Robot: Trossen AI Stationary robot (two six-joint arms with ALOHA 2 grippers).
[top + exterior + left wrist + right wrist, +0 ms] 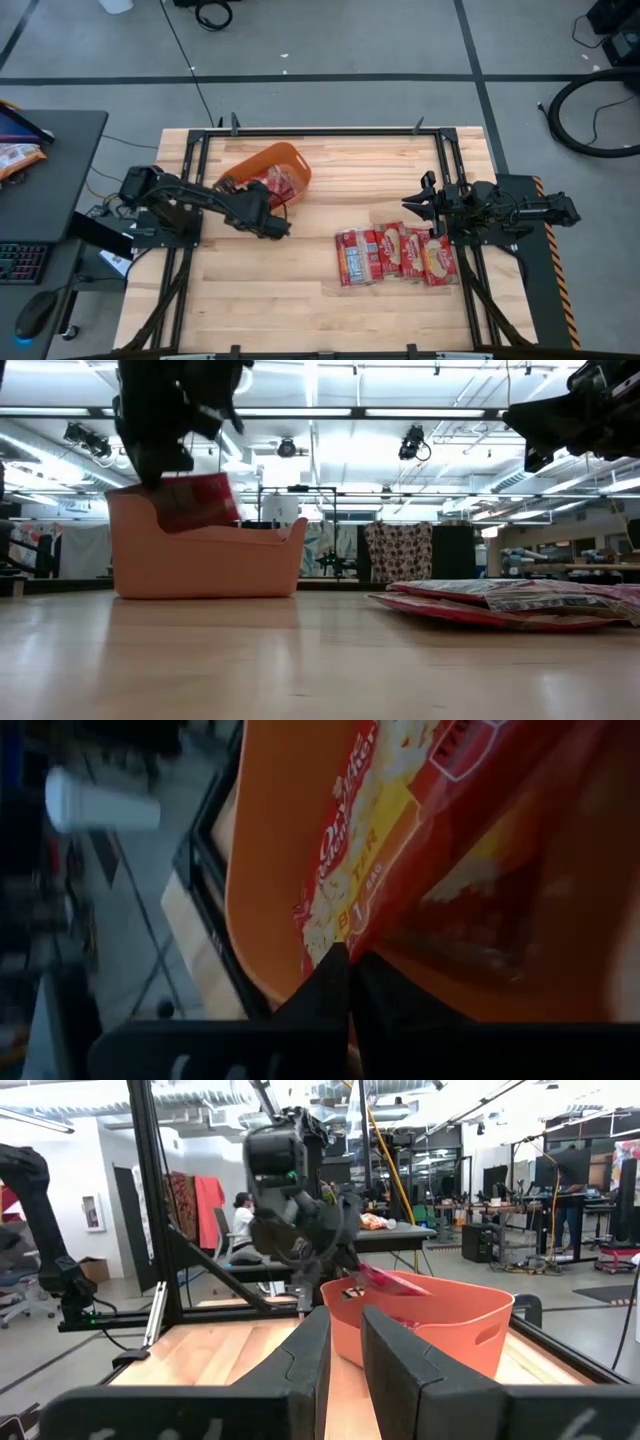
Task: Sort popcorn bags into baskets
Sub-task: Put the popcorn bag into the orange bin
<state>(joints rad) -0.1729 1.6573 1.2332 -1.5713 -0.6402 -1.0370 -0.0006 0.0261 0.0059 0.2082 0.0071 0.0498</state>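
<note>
My left gripper is at the near side of the orange basket, shut on one red popcorn bag, which is raised at the basket's rim. More red shows inside the basket. Several other popcorn bags lie flat and overlapping in a row on the table's right half, also in the low view. My right gripper waits open above the table just beyond that row, touching nothing. My left gripper pinches the popcorn bag by one edge between its two fingertips, coming from above. The bag is lifted clear of the table. It sticks out slanted from the fingers toward the basket, over its near rim.
The basket stands on the far left part of the wooden table, near the black frame rail. Bare wood lies between the basket and the row of bags. A person sits in the room beyond the table.
</note>
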